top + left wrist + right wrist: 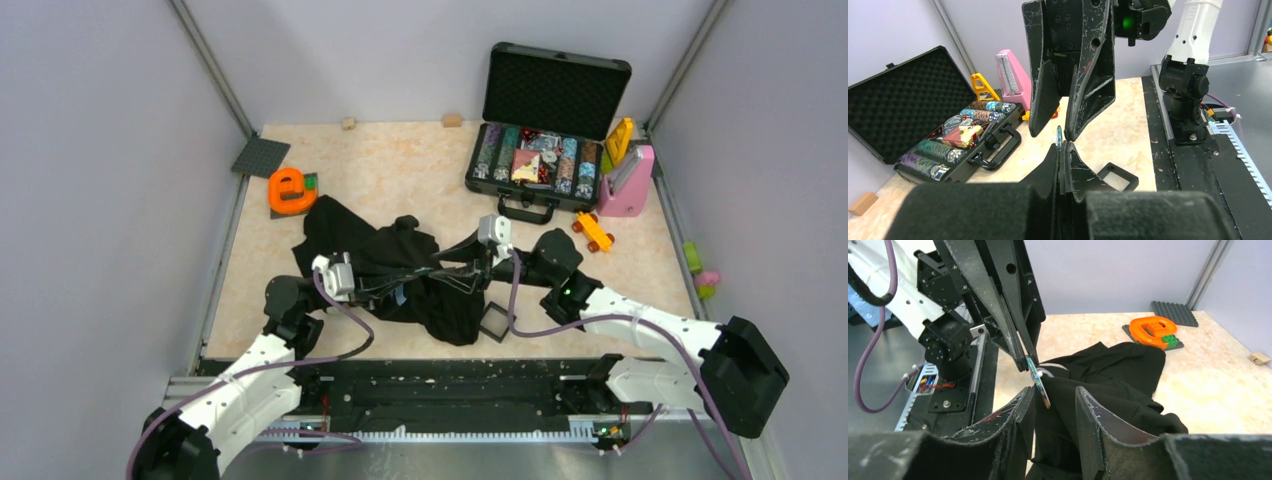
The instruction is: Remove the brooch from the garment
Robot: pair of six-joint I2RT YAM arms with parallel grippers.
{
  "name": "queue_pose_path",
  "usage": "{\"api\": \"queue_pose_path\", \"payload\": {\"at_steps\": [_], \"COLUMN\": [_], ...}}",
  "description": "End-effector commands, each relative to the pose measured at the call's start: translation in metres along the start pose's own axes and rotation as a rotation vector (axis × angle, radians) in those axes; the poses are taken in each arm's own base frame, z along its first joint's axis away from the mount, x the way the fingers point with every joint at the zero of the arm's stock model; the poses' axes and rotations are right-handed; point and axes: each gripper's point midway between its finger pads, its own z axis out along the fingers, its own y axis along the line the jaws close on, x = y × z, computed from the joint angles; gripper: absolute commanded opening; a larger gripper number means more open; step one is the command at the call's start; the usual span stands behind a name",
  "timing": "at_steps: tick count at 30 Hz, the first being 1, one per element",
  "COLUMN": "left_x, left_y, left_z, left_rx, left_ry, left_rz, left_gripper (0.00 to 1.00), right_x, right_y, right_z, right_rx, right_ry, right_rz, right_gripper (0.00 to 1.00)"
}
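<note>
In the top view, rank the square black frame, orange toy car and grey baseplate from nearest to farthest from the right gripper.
Measured from the right gripper:
1. square black frame, just toward the arm bases, slightly right.
2. orange toy car, off to the right.
3. grey baseplate, at the far left corner.

The brooch (pixel 1059 135) is pinched edge-on in the closed left gripper (pixel 1062 148) and flanked by the spread fingers of the right gripper (pixel 1053 134) above.
</note>
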Motion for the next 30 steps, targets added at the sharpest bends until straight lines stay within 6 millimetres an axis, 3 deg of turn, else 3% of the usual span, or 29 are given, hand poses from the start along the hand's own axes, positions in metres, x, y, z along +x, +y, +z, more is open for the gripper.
{"api": "queue_pose_path", "payload": {"at_steps": [1, 4, 10, 13, 17, 20, 24, 25, 28, 30], "left_x": [-0.027, -0.027, -0.023, -0.018, -0.014, -0.013, -0.014, -0.014, -0.015, -0.014], "left_y": [0.0, 0.002, 0.005, 0.007, 0.009, 0.009, 0.007, 0.007, 0.006, 0.009], "left_z": [0.007, 0.007, 0.008, 0.009, 0.009, 0.009, 0.01, 0.01, 0.01, 0.009], "left_rx": [0.037, 0.03, 0.016, 0.011, 0.004, 0.01, 0.019, 0.02, 0.022, 0.003], "left_ry": [-0.049, -0.048, -0.028, -0.009, 0.002, 0.006, 0.009, 0.01, 0.008, 0.011], "left_rz": [0.09, 0.087, 0.066, 0.05, 0.041, 0.04, 0.033, 0.033, 0.034, 0.026], "left_gripper": [0.0, 0.0, 0.0, 0.0, 0.0, 0.0, 0.0, 0.0, 0.0, 0.0], "right_x": [-0.014, -0.012, -0.014, -0.014, -0.012, -0.011, -0.017, -0.017, -0.019, -0.017], "right_y": [0.005, 0.008, 0.009, 0.01, 0.012, 0.011, 0.011, 0.011, 0.013, 0.014], "right_z": [0.006, 0.007, 0.008, 0.008, 0.008, 0.009, 0.01, 0.01, 0.011, 0.01], "right_rx": [-0.08, -0.101, -0.11, -0.11, -0.107, -0.103, -0.105, -0.106, -0.119, -0.122], "right_ry": [-0.016, -0.007, -0.011, -0.014, -0.014, -0.011, -0.019, -0.019, -0.015, -0.009], "right_rz": [-0.064, -0.057, -0.053, -0.043, -0.039, -0.044, -0.058, -0.06, -0.064, -0.071], "right_gripper": [0.33, 0.31, 0.07, 0.0, 0.0, 0.17, 0.2, 0.2, 0.0, 0.0]}}
